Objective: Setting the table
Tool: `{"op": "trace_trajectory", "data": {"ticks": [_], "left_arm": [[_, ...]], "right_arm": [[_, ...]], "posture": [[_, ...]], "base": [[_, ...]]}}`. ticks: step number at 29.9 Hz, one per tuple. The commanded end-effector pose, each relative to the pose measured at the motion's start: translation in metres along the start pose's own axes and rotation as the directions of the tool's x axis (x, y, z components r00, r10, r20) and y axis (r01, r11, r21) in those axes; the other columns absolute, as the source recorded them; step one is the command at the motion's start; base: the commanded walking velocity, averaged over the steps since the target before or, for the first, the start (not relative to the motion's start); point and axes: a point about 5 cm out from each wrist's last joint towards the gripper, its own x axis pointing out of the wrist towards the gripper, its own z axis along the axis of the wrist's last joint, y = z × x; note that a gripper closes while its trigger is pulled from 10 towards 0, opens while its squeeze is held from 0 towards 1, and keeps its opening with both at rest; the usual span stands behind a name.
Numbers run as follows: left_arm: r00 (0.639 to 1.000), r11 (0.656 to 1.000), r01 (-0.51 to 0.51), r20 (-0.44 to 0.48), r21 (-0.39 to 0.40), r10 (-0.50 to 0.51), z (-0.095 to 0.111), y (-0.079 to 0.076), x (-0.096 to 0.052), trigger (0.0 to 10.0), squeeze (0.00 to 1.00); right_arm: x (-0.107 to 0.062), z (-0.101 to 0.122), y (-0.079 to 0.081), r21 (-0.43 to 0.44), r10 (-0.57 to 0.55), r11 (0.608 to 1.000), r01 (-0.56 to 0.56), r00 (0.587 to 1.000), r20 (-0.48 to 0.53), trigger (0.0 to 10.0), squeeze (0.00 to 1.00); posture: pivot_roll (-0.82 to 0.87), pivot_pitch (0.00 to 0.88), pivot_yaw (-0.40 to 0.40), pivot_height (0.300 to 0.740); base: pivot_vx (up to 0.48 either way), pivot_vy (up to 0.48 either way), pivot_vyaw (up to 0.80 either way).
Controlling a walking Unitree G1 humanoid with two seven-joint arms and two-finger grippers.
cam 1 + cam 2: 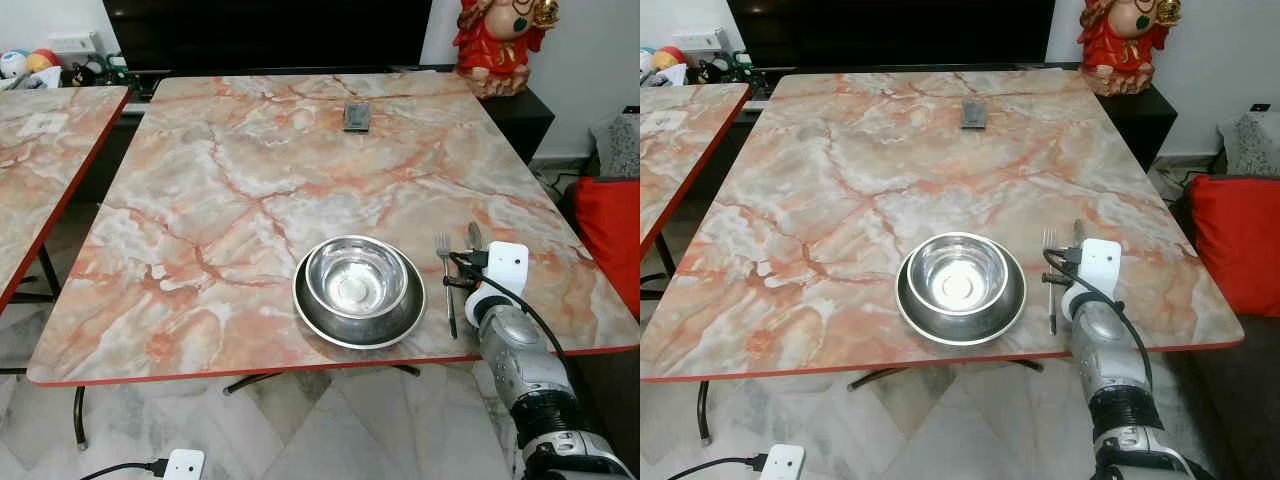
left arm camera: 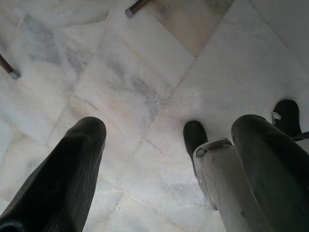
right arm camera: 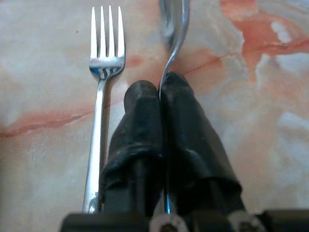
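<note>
A steel bowl (image 1: pixel 356 278) sits inside a steel plate (image 1: pixel 311 316) near the front edge of the marble table (image 1: pixel 230 180). Just right of the plate a fork (image 1: pixel 447 282) lies flat, tines pointing away from me. A spoon (image 3: pixel 174 21) lies beside the fork (image 3: pixel 103 92), on the side away from the plate. My right gripper (image 3: pixel 160 90) is shut on the spoon's handle, low over the tabletop. My left gripper (image 2: pixel 171 125) hangs open above the floor with nothing between its fingers.
A small dark flat object (image 1: pixel 357 117) lies at the table's far side. A red figurine (image 1: pixel 495 40) stands on a cabinet at the back right. A second marble table (image 1: pixel 40 150) is at the left, a red cushion (image 1: pixel 610 240) at the right.
</note>
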Motion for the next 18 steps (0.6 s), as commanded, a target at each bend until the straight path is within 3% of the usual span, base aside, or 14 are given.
{"op": "trace_trajectory", "data": {"ticks": [1, 3, 4, 5, 18], "left_arm": [[0.999, 1.000, 0.009, -0.048, -0.002, -0.009, -0.0131, -0.0010, -0.0035, 10.0, 0.00], [0.999, 1.000, 0.009, -0.047, -0.002, -0.009, -0.0131, -0.0010, -0.0035, 10.0, 0.00], [0.999, 1.000, 0.008, -0.047, -0.002, -0.008, -0.0131, -0.0008, -0.0035, 10.0, 0.00], [0.999, 1.000, 0.008, -0.047, -0.002, -0.008, -0.0129, -0.0007, -0.0034, 10.0, 0.00], [0.999, 1.000, 0.009, -0.046, -0.001, -0.009, -0.0121, 0.0002, -0.0032, 10.0, 0.00]], "right_arm": [[0.0001, -0.0048, -0.0004, 0.002, -0.002, 1.000, 0.002, 1.000, -0.021, 10.0, 0.61], [0.0001, -0.0048, -0.0004, -0.001, -0.004, 1.000, 0.004, 1.000, -0.021, 10.0, 0.55], [0.0002, -0.0050, -0.0007, -0.004, -0.008, 1.000, 0.007, 1.000, -0.022, 10.0, 0.13], [0.0003, -0.0051, -0.0010, -0.008, -0.010, 1.000, 0.010, 1.000, -0.022, 10.0, 0.00], [0.0006, -0.0033, -0.0046, -0.031, -0.031, 0.999, 0.031, 0.999, -0.013, 10.0, 0.00]], "posture": [[0.03, 0.159, 0.016, 0.740], [0.03, 0.159, 0.016, 0.740], [0.03, 0.160, 0.016, 0.740], [0.03, 0.160, 0.016, 0.740], [0.03, 0.159, 0.017, 0.740]], "base": [[0.000, 0.000, 0.00], [0.000, 0.000, 0.00], [0.000, 0.000, 0.00], [0.000, 0.000, 0.00], [0.000, 0.000, 0.00]]}}
